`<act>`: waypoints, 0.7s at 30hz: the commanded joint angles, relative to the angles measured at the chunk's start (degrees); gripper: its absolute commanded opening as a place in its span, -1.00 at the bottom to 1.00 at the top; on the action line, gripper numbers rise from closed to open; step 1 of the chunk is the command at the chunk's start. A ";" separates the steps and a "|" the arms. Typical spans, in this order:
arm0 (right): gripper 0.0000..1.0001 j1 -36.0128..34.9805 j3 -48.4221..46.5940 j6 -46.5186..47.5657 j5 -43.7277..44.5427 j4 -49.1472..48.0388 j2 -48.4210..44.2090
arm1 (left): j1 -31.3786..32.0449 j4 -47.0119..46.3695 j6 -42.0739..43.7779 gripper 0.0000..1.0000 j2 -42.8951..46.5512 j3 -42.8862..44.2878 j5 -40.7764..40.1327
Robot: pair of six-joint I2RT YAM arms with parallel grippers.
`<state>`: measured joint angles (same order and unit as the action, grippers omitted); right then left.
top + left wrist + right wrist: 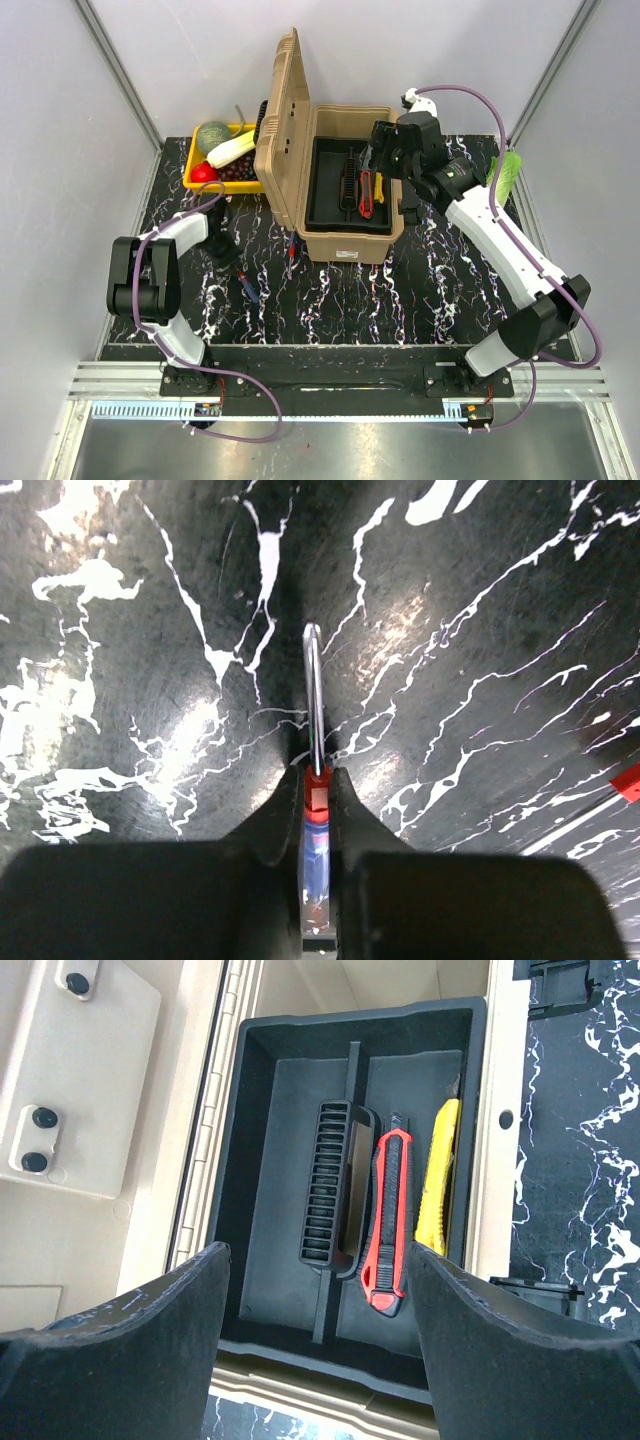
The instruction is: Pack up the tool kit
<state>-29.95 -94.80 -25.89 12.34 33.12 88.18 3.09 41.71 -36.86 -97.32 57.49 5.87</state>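
The left claw [318, 780] grips a small screwdriver [314, 695] with a blue-and-red plastic handle and a thin steel shaft, down at the black marbled tabletop [480, 680]. It looks light, stiff and rather slippery; the handle is the good hold. The right claw [318, 1260] hangs open above the black tray [265, 1210] of the tan ribbed plastic toolbox [350, 238].

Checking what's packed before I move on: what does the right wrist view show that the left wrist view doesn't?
Only right wrist: the open toolbox, its black tray holding a red knife and a yellow knife side by side, below the open right pincer. Only left wrist: the left pincer shut on a blue-and-red screwdriver, shaft pointing ahead. Both: the black marbled table.
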 commanded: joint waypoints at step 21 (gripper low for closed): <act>0.99 0.25 -4.33 4.02 -54.76 -26.69 -1.09 | -0.19 3.12 17.52 -1.00 38.77 28.73 9.05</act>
<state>-29.71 -96.20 -20.88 -23.00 19.22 88.14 3.03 47.11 -25.32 -63.22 85.23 5.04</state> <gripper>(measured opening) 0.990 0.094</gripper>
